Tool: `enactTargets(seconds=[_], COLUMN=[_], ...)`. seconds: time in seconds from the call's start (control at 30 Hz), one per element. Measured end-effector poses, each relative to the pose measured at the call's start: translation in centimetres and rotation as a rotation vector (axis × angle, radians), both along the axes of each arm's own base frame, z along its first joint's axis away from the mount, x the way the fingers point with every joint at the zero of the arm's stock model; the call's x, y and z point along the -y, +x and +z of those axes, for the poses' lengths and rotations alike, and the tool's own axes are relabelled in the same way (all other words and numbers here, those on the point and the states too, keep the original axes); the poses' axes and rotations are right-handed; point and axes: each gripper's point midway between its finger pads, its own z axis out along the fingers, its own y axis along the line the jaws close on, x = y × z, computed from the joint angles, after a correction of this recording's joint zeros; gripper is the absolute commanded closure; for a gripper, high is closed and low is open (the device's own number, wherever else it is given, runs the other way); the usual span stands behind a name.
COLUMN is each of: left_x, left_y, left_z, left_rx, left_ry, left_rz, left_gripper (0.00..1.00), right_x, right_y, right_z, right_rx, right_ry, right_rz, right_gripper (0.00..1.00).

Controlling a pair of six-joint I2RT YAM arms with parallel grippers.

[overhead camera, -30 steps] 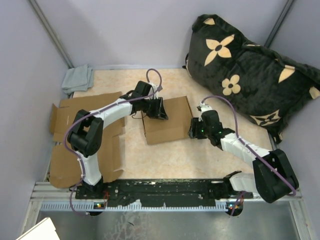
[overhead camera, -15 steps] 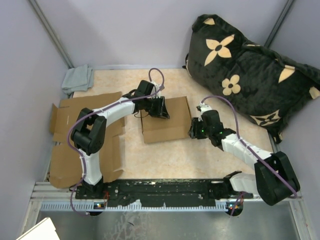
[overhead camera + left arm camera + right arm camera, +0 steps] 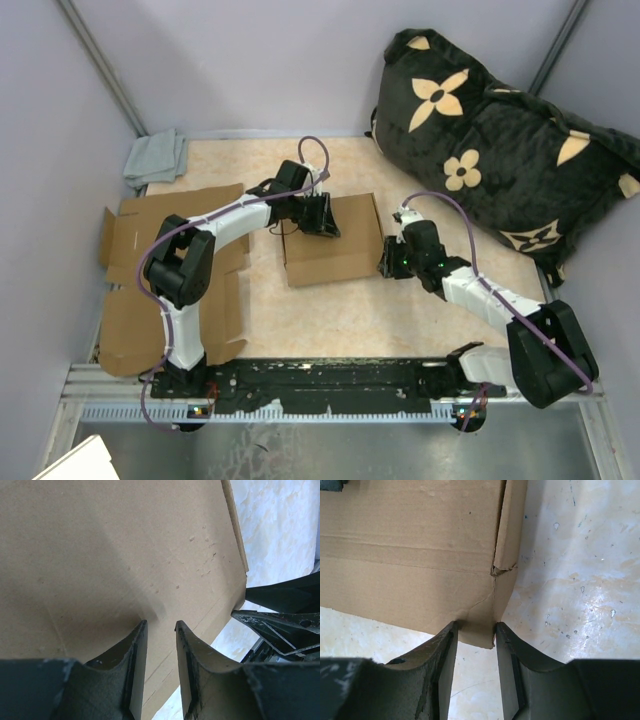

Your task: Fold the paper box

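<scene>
The brown paper box (image 3: 335, 250) lies mid-table, folded flat-topped. My left gripper (image 3: 322, 218) rests on the middle of its top. In the left wrist view the box (image 3: 100, 555) fills the frame, and the left gripper (image 3: 161, 624) has its jaws narrowly apart, tips against the cardboard with nothing between them. My right gripper (image 3: 386, 258) is at the box's right side. In the right wrist view the right gripper (image 3: 476, 625) has its jaws on both sides of a creased, slightly torn corner of the box (image 3: 410, 540).
Flat cardboard sheets (image 3: 130, 300) lie at the left under the left arm. A grey cloth (image 3: 155, 158) sits at the back left. A large black flowered cushion (image 3: 500, 140) fills the back right. The right arm's black parts (image 3: 285, 615) show in the left wrist view.
The box has shifted slightly to the left and the left arm's elbow has swung a little right. The right gripper has stayed at the box's corner.
</scene>
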Motion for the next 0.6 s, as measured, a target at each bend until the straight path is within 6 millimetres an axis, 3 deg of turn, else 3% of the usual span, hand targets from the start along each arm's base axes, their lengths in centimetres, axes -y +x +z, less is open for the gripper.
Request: enactTargets(seconds=[0.6], left_x=[0.06], left_y=[-0.01], left_z=[0.01], left_rx=[0.000], left_ry=[-0.003], left_rz=[-0.003], left_gripper=[0.66], right_x=[0.07], right_y=[-0.17], right_z=[0.38], right_rx=[0.004], right_ry=[0.003], right_rz=[-0.001], right_gripper=[0.66])
